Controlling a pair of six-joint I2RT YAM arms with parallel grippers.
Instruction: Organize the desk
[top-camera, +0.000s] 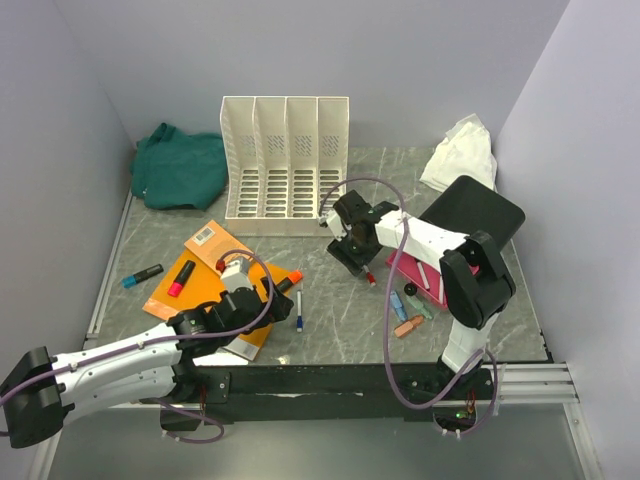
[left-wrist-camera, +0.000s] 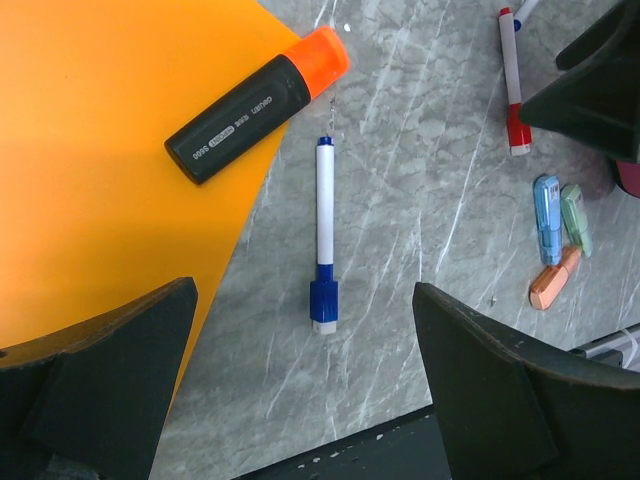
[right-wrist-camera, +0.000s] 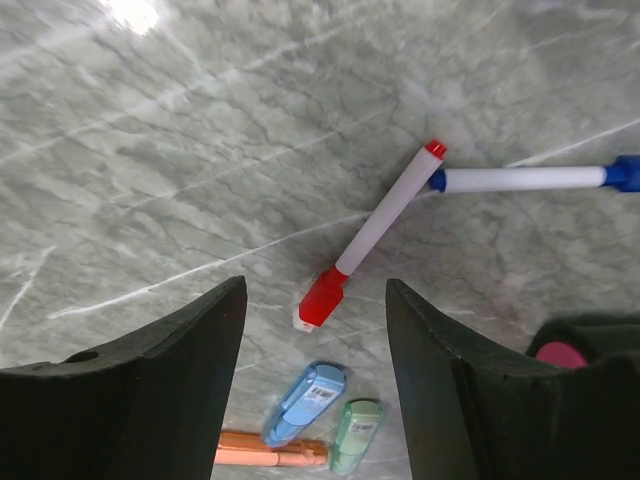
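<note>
The desk (top-camera: 330, 325) is a grey-green stone-look top scattered with pens. My left gripper (top-camera: 274, 304) is open and empty, above a white marker with a blue cap (left-wrist-camera: 324, 235) that lies beside an orange notebook (left-wrist-camera: 90, 180). In the left wrist view the gripper (left-wrist-camera: 304, 300) frames the marker's cap. A black highlighter with an orange cap (left-wrist-camera: 258, 105) rests on the notebook's edge. My right gripper (top-camera: 354, 256) is open and empty. In the right wrist view it (right-wrist-camera: 315, 290) hovers over the red cap of a white marker (right-wrist-camera: 380, 225), which touches another blue marker (right-wrist-camera: 530, 178).
A white file organizer (top-camera: 285, 165) stands at the back, with a green cloth (top-camera: 180, 165) to its left and a white cloth (top-camera: 460, 150) at the right. A black pad (top-camera: 472, 210) and a pink item (top-camera: 420, 278) lie right. Three small highlighters (right-wrist-camera: 305, 400) lie near the front edge.
</note>
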